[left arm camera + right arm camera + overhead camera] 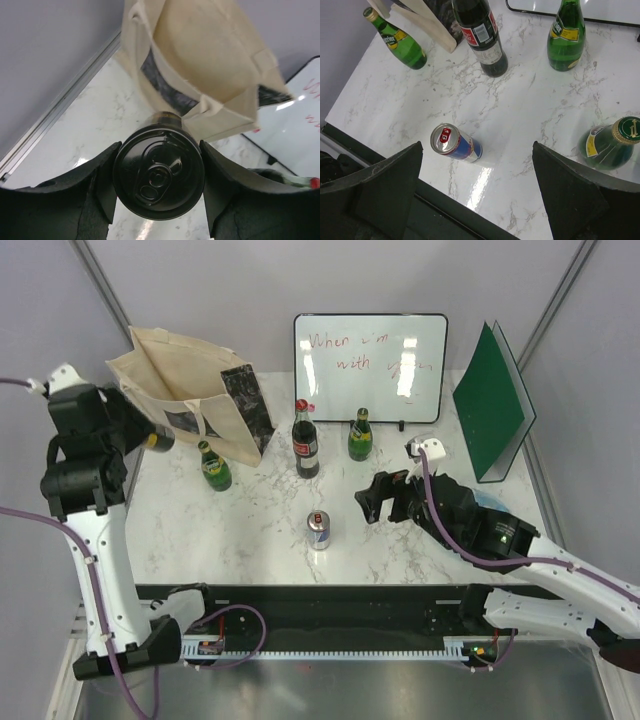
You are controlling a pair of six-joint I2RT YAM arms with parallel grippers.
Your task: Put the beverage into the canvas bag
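Note:
The beige canvas bag (185, 390) stands open at the back left, black print on its side; it fills the upper part of the left wrist view (210, 65). My left gripper (152, 438) is shut on a black can (161, 438), held in the air just left of and in front of the bag. In the left wrist view the can's top (159, 172) faces the camera, pressed between both fingers (102, 185) of the gripper (159, 175). My right gripper (383, 498) is open and empty above the table's right half, also seen in its wrist view (480, 200).
A silver-blue can (318, 530) (456, 143) stands mid-table. A cola bottle (305, 440), green bottles (214, 466) (360, 435), and another green bottle (609, 146) below the right wrist stand around. A whiteboard (370, 355) and green folder (492, 415) stand at the back.

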